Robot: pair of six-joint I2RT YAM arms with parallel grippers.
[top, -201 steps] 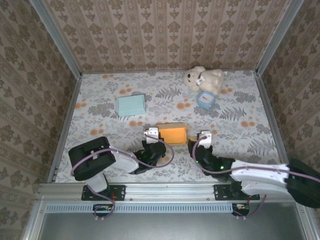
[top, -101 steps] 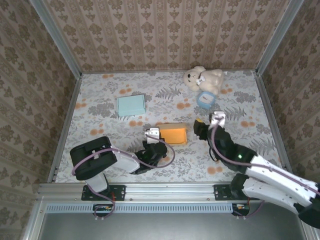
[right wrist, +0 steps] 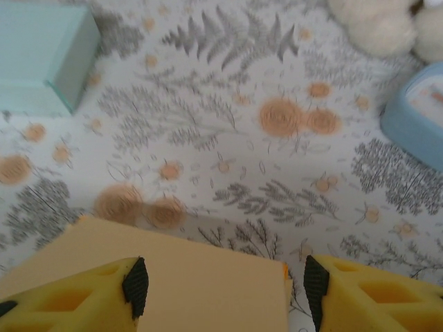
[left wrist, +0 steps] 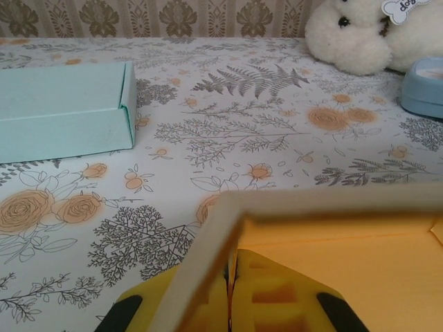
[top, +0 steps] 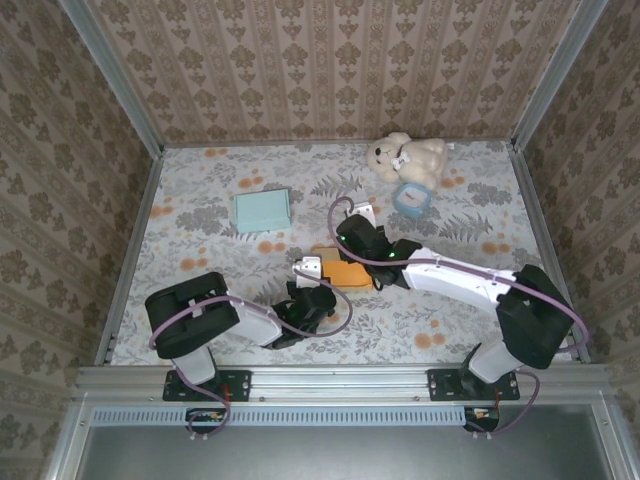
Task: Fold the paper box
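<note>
A flat tabletop point(top: 200, 200), covered in a white cloth printed with grey ferns and orange roses, carries everything. The left arm lies low along the near edge, and the right arm stretches from the near right toward the middle. A closed teal carton point(top: 262, 210), smooth and rectangular, sits far left. The orange paper box point(top: 346, 273), of matte card with a pale raw edge, lies at the middle of the tabletop between the two grippers. A fluffy cream teddy bear point(top: 405, 158) slumps at the far right, and a small round blue dish point(top: 410, 200) sits just in front of it. The left gripper point(left wrist: 232, 290) has its yellow fingers pressed together, pinching the paper box's left wall. The right gripper point(right wrist: 225, 290) hovers over the paper box's far side with its fingers spread.
</note>
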